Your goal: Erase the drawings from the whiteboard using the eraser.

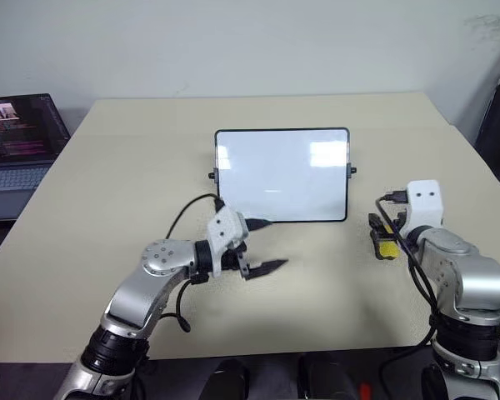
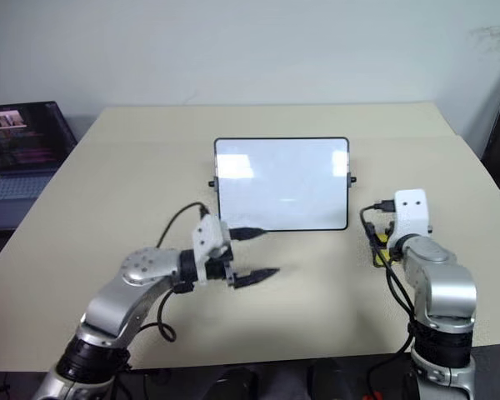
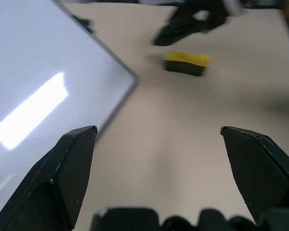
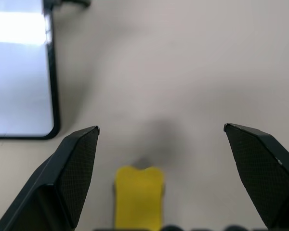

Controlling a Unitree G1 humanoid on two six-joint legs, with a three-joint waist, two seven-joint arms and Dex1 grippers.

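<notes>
The scene contains one whiteboard (image 1: 282, 175), one eraser (image 3: 185, 62), one laptop (image 1: 17, 154), one table (image 1: 108, 208) and two grippers.

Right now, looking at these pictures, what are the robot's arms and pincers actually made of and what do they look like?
Both arms are rounded silver-grey metal segments with black joints. Each wrist carries a white boxy block; the one above the right gripper has two small dark dots. Loose black cables loop along both arms. The left gripper ends in two pointed black fingers, wedge-shaped, with a finely textured surface.
</notes>
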